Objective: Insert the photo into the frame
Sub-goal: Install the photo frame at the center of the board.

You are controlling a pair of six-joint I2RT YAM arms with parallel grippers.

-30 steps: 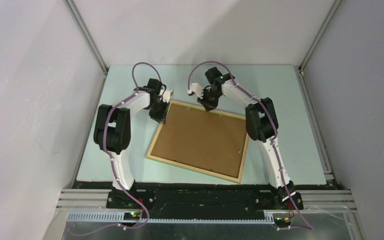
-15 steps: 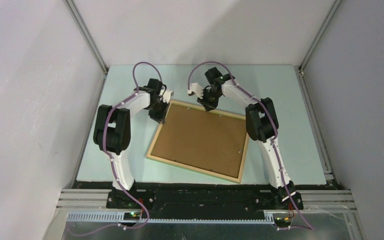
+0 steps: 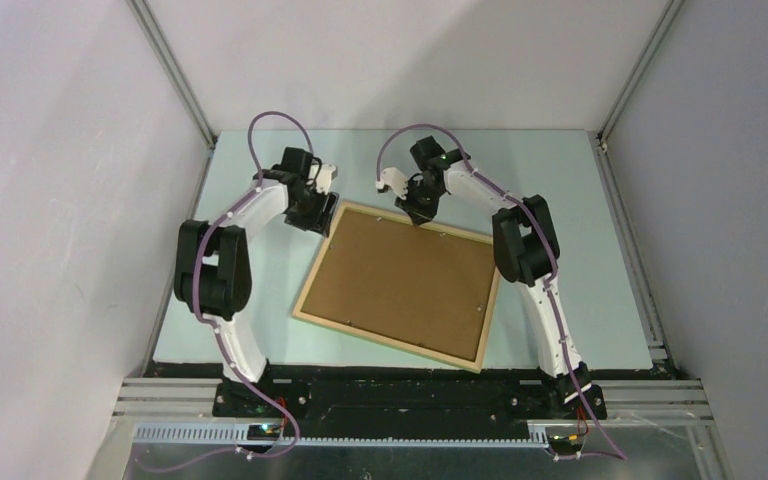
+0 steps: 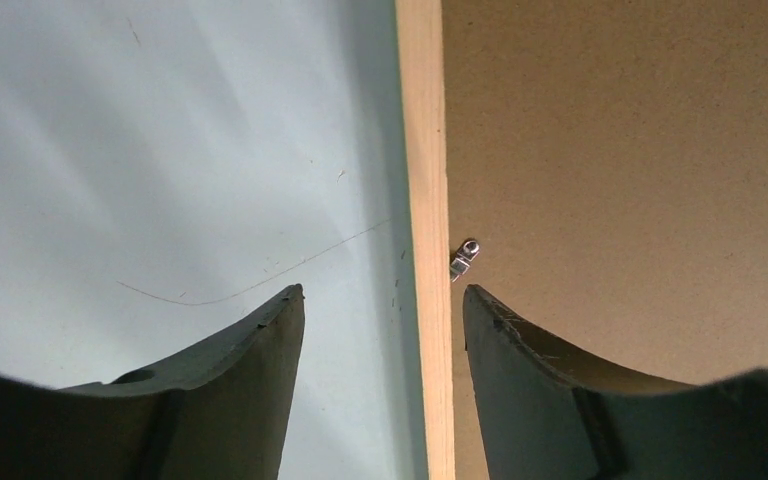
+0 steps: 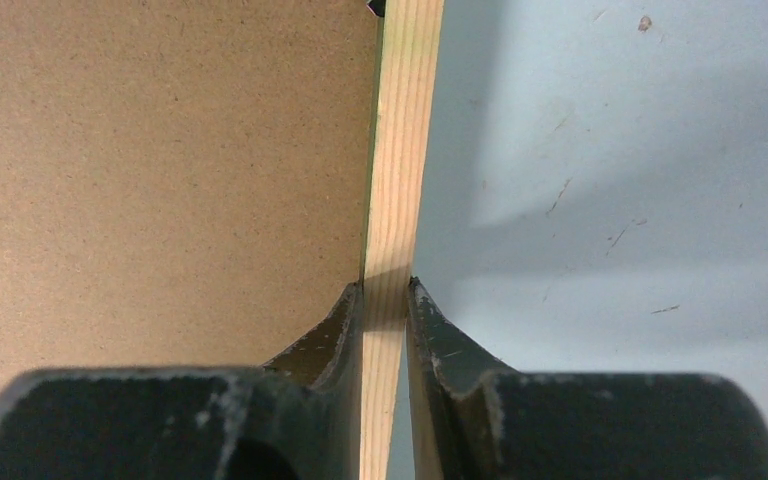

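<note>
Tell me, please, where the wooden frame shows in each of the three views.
Top: frame lies tilted mid-picture, back up.
Left wrist: frame runs vertically just right of centre, between open jaws.
Right wrist: frame vertical at centre, pinched by jaws.
Shared landmark: brown backing board beside it.

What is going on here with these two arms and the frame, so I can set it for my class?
The frame lies back up on the table, with the brown board inside its wooden border. The right end effector is shut on the frame's far rail. The left end effector is open, straddling the left rail without gripping it.
</note>
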